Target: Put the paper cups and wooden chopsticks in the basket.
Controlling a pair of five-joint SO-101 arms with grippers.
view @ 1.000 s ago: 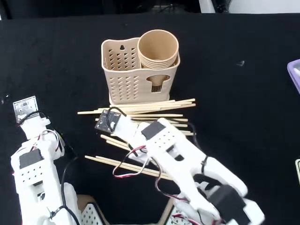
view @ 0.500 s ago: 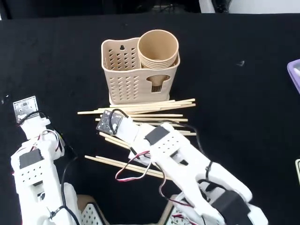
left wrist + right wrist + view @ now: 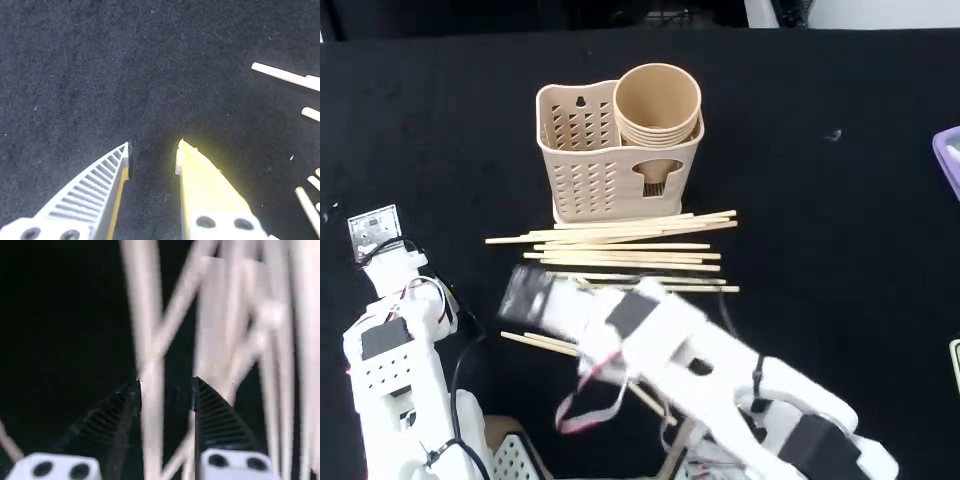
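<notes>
Roughly half done, by the look of it. Already in: paper cups (image 3: 658, 100), nested as 1 stack in the compartment of the basket (image 3: 582, 172) on the right in the high view, rims above its wall.

Left to do: the wooden chopsticks (image 3: 630, 248), none visibly in the basket, spread flat on the bench (image 3: 840, 300) just in front of it, with a few more angled under the right arm.

Low over that pile, the right pincer (image 3: 165, 385), jaws apart, straddling 1 stick without clamping it. Off to the side over bare cloth, the left pincer (image 3: 152, 146), jaws apart on nothing, stick ends nearby.

Bench covered in black, faintly linty fabric. At its right edge, a purple object (image 3: 949, 150). Beyond the far edge, a dark room with 1 pale patch.
</notes>
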